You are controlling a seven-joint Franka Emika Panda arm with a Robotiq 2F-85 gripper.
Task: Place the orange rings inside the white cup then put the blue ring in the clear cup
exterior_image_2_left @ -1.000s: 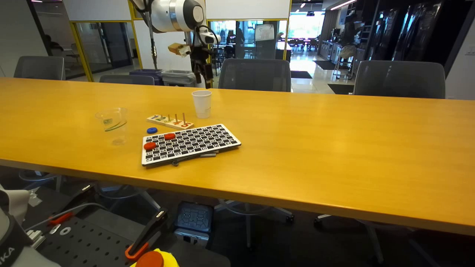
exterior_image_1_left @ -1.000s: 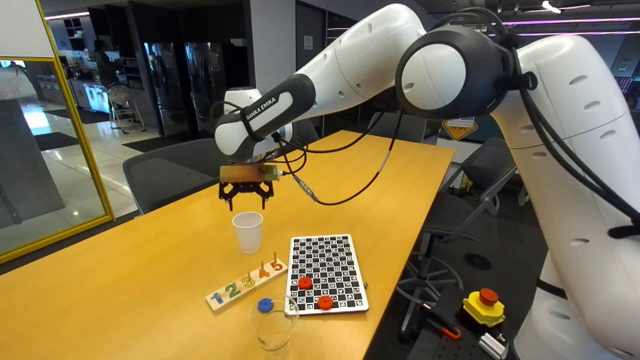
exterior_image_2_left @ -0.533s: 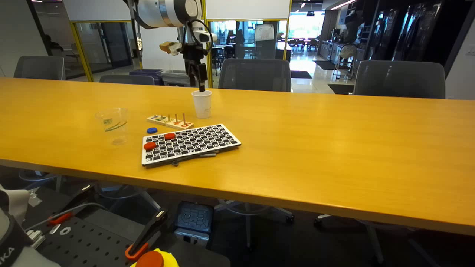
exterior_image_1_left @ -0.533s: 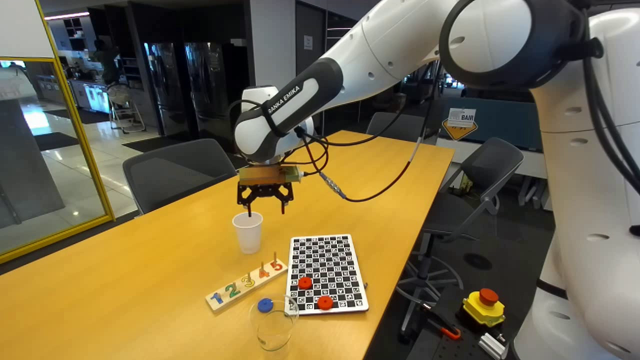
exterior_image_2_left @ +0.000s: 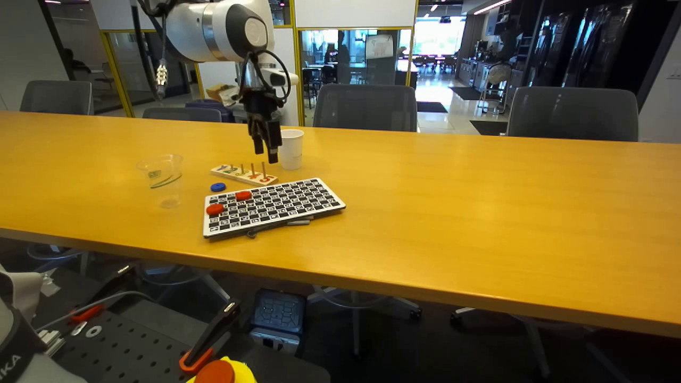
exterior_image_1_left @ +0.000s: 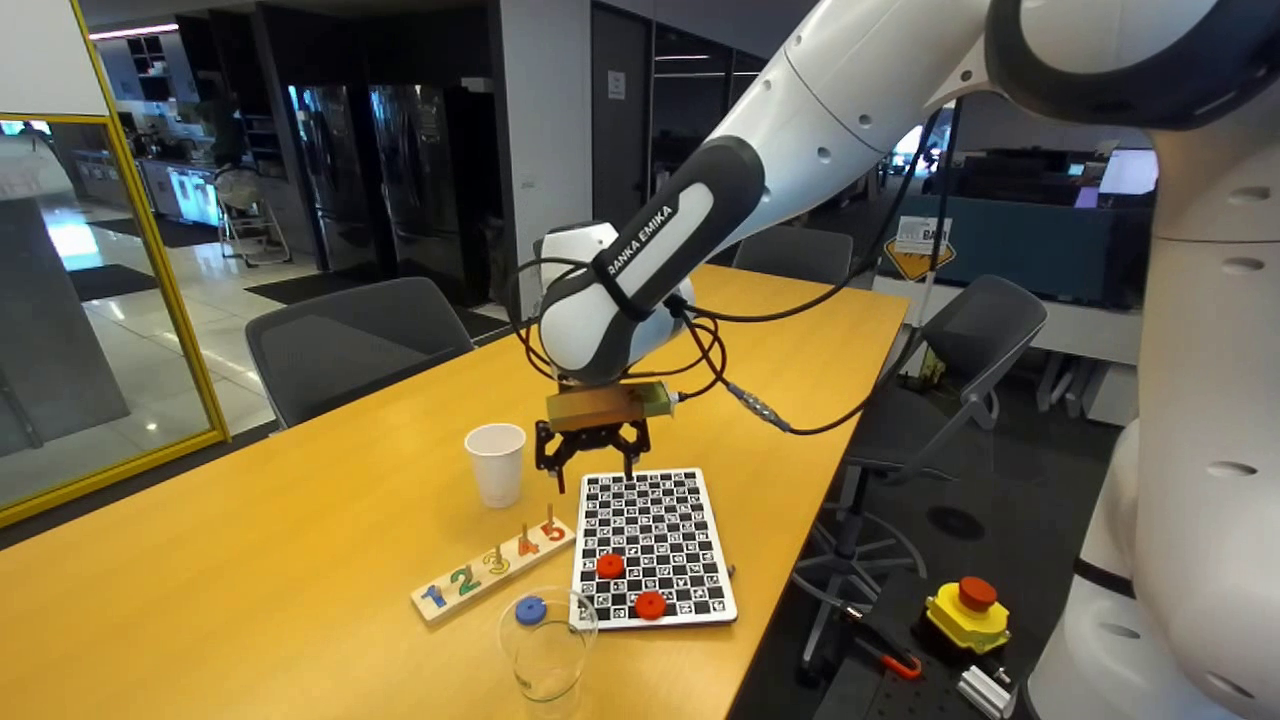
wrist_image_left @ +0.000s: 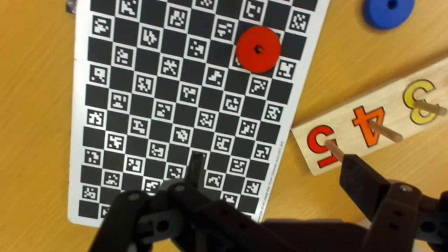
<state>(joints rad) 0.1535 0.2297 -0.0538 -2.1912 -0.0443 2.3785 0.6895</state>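
Observation:
My gripper (exterior_image_1_left: 595, 482) is open and empty, above the far end of the checkered board and beside the white cup (exterior_image_1_left: 497, 465). In the wrist view the gripper (wrist_image_left: 274, 157) has its fingers wide apart. Two orange rings lie on the board: one (exterior_image_1_left: 610, 566) near its edge, another (exterior_image_1_left: 650, 605) near its end. Only the nearer orange ring (wrist_image_left: 250, 59) shows in the wrist view. The blue ring (exterior_image_2_left: 218, 187) lies on the table near the board; it also shows in the wrist view (wrist_image_left: 385, 17). The clear cup (exterior_image_2_left: 161, 181) stands upright near the blue ring.
The black-and-white checkered board (wrist_image_left: 154, 115) lies flat on the table. A wooden number strip (wrist_image_left: 393, 101) with upright pegs lies between it and the white cup. In the wrist view one finger overlaps the peg at 5. Chairs (exterior_image_2_left: 364, 106) stand behind the table.
My gripper has moved from above the white cup, across and down, to above the far end of the checkered board. It stays open. The cups and rings have not moved.

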